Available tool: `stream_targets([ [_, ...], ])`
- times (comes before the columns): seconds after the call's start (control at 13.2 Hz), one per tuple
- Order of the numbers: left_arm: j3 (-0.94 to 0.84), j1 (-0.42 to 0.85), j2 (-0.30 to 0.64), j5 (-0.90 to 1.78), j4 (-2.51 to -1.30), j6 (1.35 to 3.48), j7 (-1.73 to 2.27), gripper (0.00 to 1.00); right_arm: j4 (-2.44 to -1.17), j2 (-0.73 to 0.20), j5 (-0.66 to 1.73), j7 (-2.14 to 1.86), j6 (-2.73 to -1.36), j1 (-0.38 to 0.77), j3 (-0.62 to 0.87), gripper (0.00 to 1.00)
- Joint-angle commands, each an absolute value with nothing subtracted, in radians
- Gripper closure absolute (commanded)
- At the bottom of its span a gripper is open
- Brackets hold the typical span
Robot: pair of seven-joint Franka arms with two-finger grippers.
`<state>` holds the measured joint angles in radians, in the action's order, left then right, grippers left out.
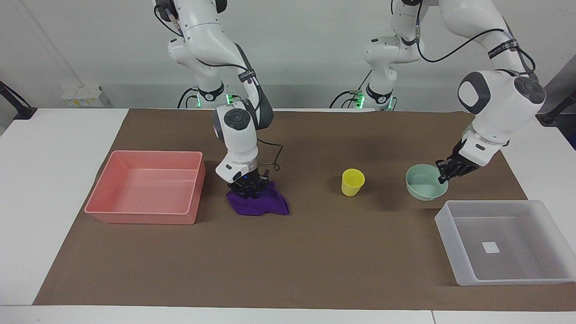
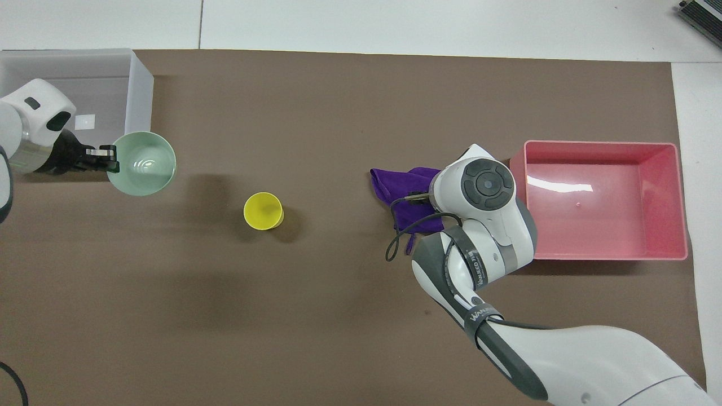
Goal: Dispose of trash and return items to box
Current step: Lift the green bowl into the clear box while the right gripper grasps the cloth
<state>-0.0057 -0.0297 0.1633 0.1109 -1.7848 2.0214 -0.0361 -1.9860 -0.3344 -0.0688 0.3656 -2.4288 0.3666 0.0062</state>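
The purple rag (image 1: 271,205) lies crumpled on the brown mat beside the pink tray; it also shows in the overhead view (image 2: 395,184). My right gripper (image 1: 249,188) is down on the rag with its fingers still closing on the cloth. My left gripper (image 1: 443,175) is shut on the rim of the mint-green bowl (image 1: 424,187) and holds it up over the mat at the near corner of the translucent box (image 1: 446,230). In the overhead view the bowl (image 2: 144,164) overlaps the box's wall (image 2: 141,84). The yellow cup (image 1: 352,182) stands upright mid-table.
The pink tray (image 1: 144,217) sits toward the right arm's end of the table, beside the rag. The box holds only a white sticker (image 1: 490,247). A brown mat (image 1: 288,261) covers the table's middle.
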Motion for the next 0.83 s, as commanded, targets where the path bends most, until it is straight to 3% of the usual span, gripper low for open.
stream_targets([
  [0.0,-0.014,-0.077,0.248,0.114,-1.634,1.967,-0.041,1.00,-1.959,-0.308,-0.087,0.396,-2.353,0.350,0.012,1.00],
  [0.38,-0.017,-0.142,0.357,0.095,-1.464,1.959,-0.048,1.00,-1.922,-0.272,-0.083,0.459,-2.277,0.353,0.012,1.00],
  [0.76,-0.026,-0.219,0.509,0.094,-1.261,1.957,-0.109,1.00,-1.746,-0.238,-0.077,0.558,-2.019,0.365,0.015,1.00],
])
